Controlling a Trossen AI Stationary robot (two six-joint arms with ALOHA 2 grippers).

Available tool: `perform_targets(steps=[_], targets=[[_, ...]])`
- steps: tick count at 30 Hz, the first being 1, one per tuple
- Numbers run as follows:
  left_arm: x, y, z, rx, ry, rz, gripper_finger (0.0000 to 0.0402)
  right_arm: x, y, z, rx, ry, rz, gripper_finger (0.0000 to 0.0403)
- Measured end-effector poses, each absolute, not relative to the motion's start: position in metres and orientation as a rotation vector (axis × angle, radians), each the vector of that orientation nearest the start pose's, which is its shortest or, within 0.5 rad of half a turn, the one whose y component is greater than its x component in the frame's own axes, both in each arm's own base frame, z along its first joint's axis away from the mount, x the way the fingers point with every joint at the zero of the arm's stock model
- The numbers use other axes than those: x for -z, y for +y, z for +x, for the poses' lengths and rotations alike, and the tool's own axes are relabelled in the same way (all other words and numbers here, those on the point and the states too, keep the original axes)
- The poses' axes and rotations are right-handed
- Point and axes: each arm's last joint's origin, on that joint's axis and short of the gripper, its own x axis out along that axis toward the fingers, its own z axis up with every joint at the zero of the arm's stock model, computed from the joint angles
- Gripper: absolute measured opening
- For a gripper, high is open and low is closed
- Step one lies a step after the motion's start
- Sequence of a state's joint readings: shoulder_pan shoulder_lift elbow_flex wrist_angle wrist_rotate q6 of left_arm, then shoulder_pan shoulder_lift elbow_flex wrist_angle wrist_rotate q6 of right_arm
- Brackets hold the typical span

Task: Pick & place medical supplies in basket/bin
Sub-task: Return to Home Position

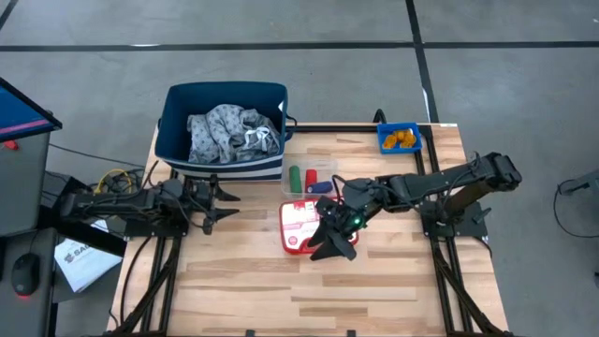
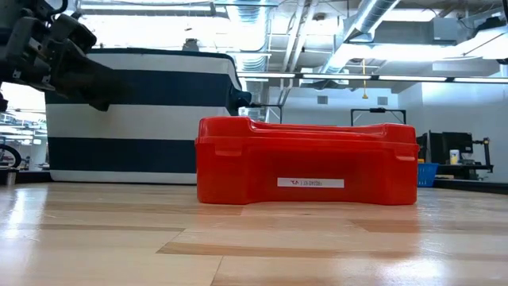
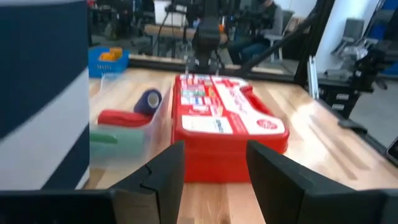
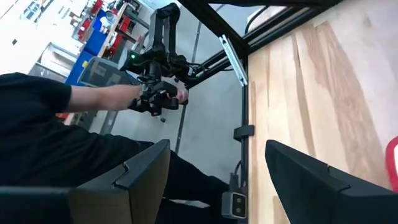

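While left gripper point(image 1: 220, 206) by the basket point(image 1: 171, 140) and right gripper point(image 1: 334, 247) over the case point(image 1: 298, 225) are hanging open, cylinders point(image 1: 310, 178) are sitting in the tray point(image 1: 325, 166), likely light, stiff, rolly, best pinched across the sides.

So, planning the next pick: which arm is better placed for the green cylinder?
Probably left: the left gripper, open, faces the green cylinder; the right gripper points away, by the first-aid case.

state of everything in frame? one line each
basket: holds the cloth
bin: holds orange pill bottles
first-aid case: lid shut, lying flat
clear tray: holds red, green and blue cylinders
left gripper: open, empty
right gripper: open, empty, over the first-aid case
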State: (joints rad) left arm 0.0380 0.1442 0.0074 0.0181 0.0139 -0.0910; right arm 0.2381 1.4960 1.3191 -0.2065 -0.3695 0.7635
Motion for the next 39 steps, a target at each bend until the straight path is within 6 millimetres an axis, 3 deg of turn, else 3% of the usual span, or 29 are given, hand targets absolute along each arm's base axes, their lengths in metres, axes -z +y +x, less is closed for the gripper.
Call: perform_targets(steps=[7,14,19,24,27,30,34,39], targets=[[-0.148,0.004,0.111,-0.033,0.212,-0.095,0.0166,-0.347,0.084,0.330,-0.449,0.565,0.646,0.0259],[-0.144,0.004,0.115,-0.034,0.251,-0.096,0.0164,-0.348,0.060,0.327,-0.526,0.579,0.544,0.0259],[-0.141,0.004,0.116,-0.035,0.280,-0.097,0.0166,-0.354,0.047,0.313,-0.577,0.594,0.470,0.0259],[-0.140,0.004,0.117,-0.036,0.288,-0.097,0.0168,-0.339,0.044,0.298,-0.647,0.638,0.467,0.0259],[-0.141,0.004,0.117,-0.036,0.285,-0.097,0.0166,-0.327,0.044,0.280,-0.680,0.656,0.496,0.0259],[-0.141,0.004,0.117,-0.036,0.285,-0.097,0.0164,-0.319,0.041,0.248,-0.656,0.571,0.504,0.0259],[-0.141,0.004,0.117,-0.036,0.283,-0.097,0.0164,-0.310,0.038,0.206,-0.557,0.392,0.486,0.0259],[-0.141,0.004,0.117,-0.035,0.278,-0.097,0.0163,-0.304,0.034,0.164,-0.423,0.288,0.404,0.0259]])
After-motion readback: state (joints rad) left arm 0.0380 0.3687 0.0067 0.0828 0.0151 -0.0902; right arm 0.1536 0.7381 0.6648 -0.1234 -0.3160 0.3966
